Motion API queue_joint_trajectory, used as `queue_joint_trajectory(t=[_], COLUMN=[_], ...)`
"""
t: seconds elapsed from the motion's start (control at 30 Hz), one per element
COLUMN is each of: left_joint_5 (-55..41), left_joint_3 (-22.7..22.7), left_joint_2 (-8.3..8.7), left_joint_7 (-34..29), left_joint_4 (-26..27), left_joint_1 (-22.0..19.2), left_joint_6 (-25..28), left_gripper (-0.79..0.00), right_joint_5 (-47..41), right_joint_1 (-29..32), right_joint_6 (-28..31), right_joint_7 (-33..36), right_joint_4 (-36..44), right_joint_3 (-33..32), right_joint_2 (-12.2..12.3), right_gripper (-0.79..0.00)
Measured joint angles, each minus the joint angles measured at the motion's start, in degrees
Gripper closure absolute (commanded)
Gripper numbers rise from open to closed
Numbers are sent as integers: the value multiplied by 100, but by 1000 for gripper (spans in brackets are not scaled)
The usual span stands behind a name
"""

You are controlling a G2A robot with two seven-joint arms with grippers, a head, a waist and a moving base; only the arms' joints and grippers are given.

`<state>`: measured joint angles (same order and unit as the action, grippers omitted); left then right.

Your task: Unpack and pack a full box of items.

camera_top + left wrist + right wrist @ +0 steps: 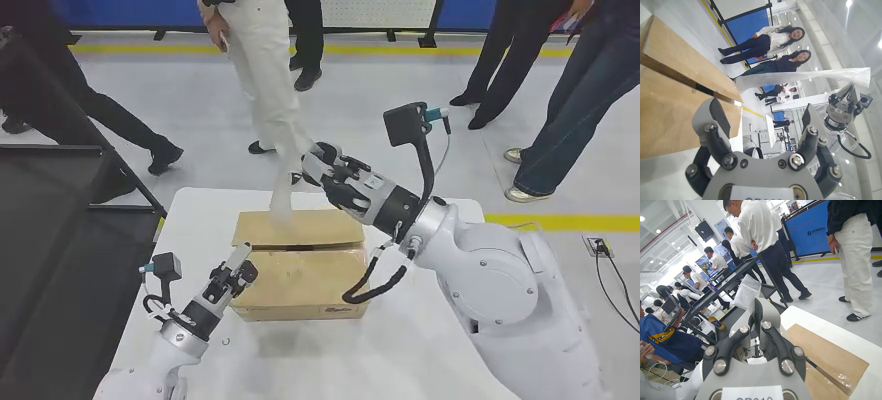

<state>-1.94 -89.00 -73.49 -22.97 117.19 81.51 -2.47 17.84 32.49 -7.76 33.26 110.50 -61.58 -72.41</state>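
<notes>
The white bench (400, 340) fills the near ground, smooth and bare where it shows. The left hand (762, 115) hangs low over its left part, fingers spread wide with nothing between them. It sits close at the box's near left corner; whether it touches the cardboard cannot be told.

The brown box (300, 265) lies flat in the middle of the bench. Both top flaps are folded down, with a thin dark seam running between them. Glossy clear tape (840, 376) shows along that seam near one end.

Above the box's far side is the right hand (310, 168), fingers pressed together on the top of a white wrap (283, 195). The wrap hangs down from the pinch, and its lower end reaches the far flap.

To the left of the bench stands a black rack (60, 250). Beyond lies a pale grey floor (200, 100), crossed by a yellow line (560, 222) on the right. A blue panel (130, 12) closes the far side.
</notes>
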Motion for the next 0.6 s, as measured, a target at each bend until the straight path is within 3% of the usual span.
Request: queue_joint_trajectory(t=[0.2, 0.6], left_joint_5=[-89, -357], left_joint_3=[164, 593], left_joint_2=[-10, -75], left_joint_7=[114, 636], left_joint_4=[-108, -735], left_joint_1=[-110, -563], left_joint_6=[153, 719], left_gripper=[-785, -785], right_joint_5=[-541, -1526], right_joint_1=[176, 28], right_joint_6=[-216, -772], right_joint_7=[-547, -759], right_joint_4=[220, 316], right_joint_3=[-129, -183], right_joint_2=[-61, -184], right_gripper=[0, 0])
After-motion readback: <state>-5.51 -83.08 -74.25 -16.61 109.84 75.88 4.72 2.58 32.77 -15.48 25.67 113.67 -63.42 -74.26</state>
